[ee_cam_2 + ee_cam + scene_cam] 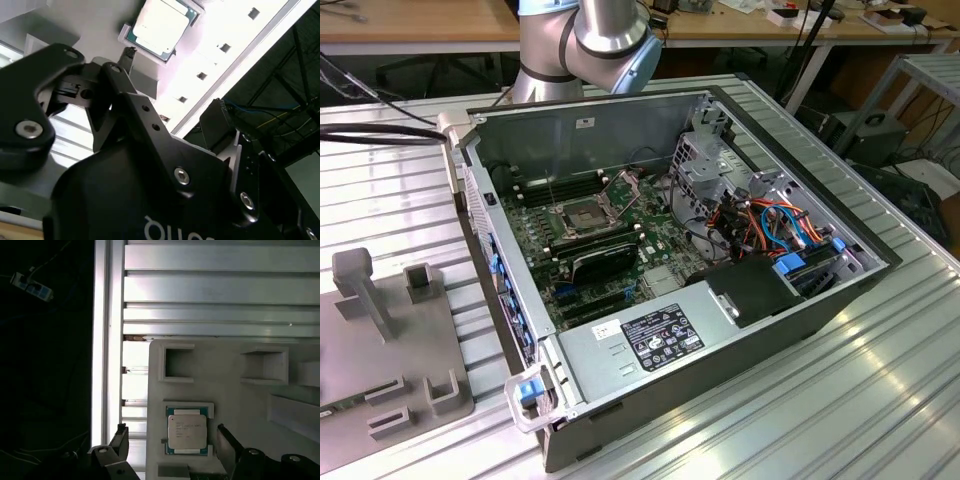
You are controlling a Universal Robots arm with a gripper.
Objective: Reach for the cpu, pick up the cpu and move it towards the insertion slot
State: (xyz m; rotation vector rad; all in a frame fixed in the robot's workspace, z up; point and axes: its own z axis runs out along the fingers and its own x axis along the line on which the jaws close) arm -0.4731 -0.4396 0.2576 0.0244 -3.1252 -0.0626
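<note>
Beige-silver and thin, the square cpu [186, 435] lies in a recess of the pale grey plastic fixture tray [250, 405]. My black gripper [170, 429] hovers over it, fingers spread wide and empty. I judge this the reach. Gripping calls for descending squarely around its edges.

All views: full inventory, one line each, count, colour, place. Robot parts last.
Flat recessed fixture plate: one, light grey, on ribbed aluminium.
Thin square cpu chip: one, pale beige-silver, in a recess of that plate.
Square metal-framed insertion slot: one, silver, dark centre, inside the case.
Open metal computer case: one, grey, on the table.
Finned rectangular block: one, black, beside the slot.
Plate with upright posts: one, grey, exterior view's left of the case.
Ribbed aluminium table: one, silver.
Robot arm: one, grey and blue, behind the case.
Jaws: two, black, open, flanking the cpu.
</note>
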